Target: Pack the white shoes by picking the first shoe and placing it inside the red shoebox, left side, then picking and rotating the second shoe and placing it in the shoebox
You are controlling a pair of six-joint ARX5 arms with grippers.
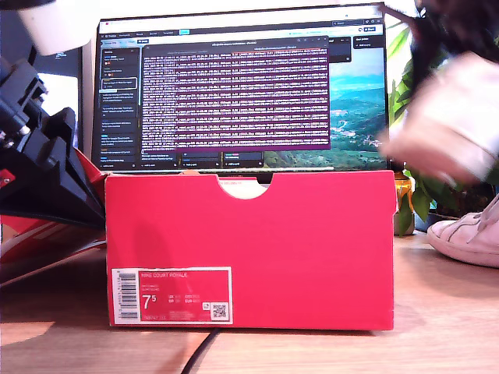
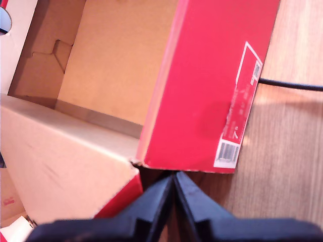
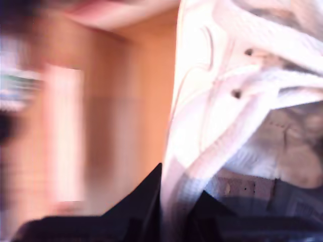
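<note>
Wooden table (image 1: pixel 452 312) carries the red shoebox (image 1: pixel 257 249), label end facing the exterior view. My first gripper (image 2: pixel 174 194) hangs at its corner, jaws closed, empty. My second gripper (image 3: pixel 174 212) clamps one white shoe (image 1: pixel 448 132), blurred, raised at the exterior view's right; its direction is unclear. Another shoe (image 1: pixel 468 234) rests below.

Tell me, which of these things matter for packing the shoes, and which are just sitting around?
Part of the job:
- red shoebox, open and empty inside
- lifted white shoe, blurred, clamped in my second gripper
- other white shoe on the table
- my first gripper, shut by the box

Just lying about:
- laptop screen
- plant
- black cable
</note>
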